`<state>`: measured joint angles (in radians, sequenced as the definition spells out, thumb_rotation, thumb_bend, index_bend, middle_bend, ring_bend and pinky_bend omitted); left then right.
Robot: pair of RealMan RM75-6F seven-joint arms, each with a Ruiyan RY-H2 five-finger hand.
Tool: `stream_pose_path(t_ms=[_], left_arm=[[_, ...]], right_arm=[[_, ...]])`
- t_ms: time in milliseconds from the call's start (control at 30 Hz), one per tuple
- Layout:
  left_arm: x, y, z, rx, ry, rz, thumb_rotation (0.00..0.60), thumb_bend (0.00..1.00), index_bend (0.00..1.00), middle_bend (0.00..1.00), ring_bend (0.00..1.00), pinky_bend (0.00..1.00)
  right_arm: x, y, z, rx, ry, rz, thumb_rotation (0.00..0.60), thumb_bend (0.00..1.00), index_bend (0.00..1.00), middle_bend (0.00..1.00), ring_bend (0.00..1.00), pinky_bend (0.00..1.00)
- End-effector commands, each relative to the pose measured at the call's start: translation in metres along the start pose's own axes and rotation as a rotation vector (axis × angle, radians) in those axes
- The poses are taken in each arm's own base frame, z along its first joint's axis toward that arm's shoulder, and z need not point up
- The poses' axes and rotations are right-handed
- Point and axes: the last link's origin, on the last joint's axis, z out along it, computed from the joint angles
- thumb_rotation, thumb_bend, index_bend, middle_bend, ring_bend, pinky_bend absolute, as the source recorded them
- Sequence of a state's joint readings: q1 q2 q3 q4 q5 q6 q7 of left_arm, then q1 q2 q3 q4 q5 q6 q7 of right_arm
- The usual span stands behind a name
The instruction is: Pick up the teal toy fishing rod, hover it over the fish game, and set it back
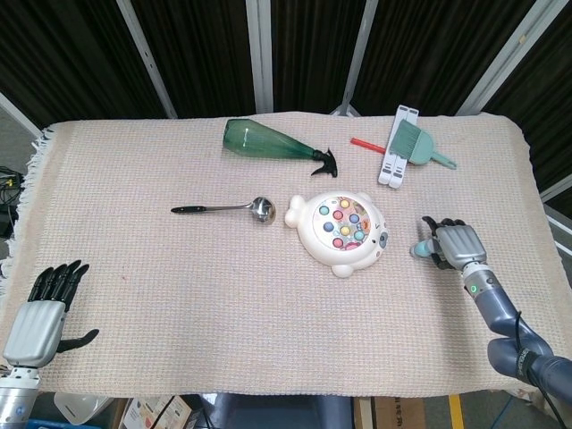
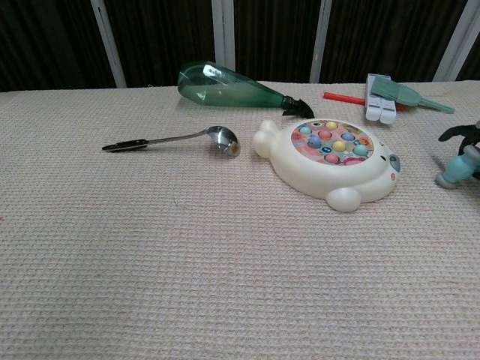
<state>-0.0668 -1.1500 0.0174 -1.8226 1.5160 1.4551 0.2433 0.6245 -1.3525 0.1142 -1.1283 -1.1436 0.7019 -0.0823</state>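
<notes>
Head view: our right hand [image 1: 457, 245] is open at the rod [image 1: 421, 249] just right of the fish game [image 1: 339, 232]; our left hand [image 1: 40, 315] rests open-fingered at the near left corner.

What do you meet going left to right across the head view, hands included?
Left hand → ladle → green spray bottle → fish game → dustpan and brush → teal fishing rod by right hand.

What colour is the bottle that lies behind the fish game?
The bottle is dark green with a black spray head, clearest in the chest view.
</notes>
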Motion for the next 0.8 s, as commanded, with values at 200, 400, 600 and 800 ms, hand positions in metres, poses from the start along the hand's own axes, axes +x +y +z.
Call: stream_pose_path(t_ms=[200, 400, 600, 800], left_arm=[[0.0, -0.001, 0.001, -0.003, 0.003, -0.001, 0.6, 0.11, 0.0, 0.0, 0.0, 0.0], [0.001, -0.002, 0.002, 0.001, 0.013, -0.003, 0.6, 0.11, 0.0, 0.0, 0.0, 0.0], [0.003, -0.005, 0.002, 0.01, 0.021, -0.006, 0.6, 0.11, 0.0, 0.0, 0.0, 0.0], [0.004, -0.007, 0.002, 0.019, 0.039, -0.011, 0.6, 0.11, 0.0, 0.0, 0.0, 0.0]], right_arm=[[-0.001, 0.002, -0.005, -0.014, 0.005, 0.0, 0.6, 0.47, 0.08, 0.3, 0.16, 0.16], [-0.002, 0.007, -0.023, -0.035, 0.024, 0.027, 0.6, 0.47, 0.0, 0.09, 0.0, 0.0], [0.004, 0.01, -0.047, -0.036, 0.108, 0.087, 0.6, 0.47, 0.0, 0.04, 0.0, 0.0], [0.01, 0.014, -0.082, -0.038, 0.27, 0.204, 0.6, 0.47, 0.05, 0.09, 0.07, 0.06]])
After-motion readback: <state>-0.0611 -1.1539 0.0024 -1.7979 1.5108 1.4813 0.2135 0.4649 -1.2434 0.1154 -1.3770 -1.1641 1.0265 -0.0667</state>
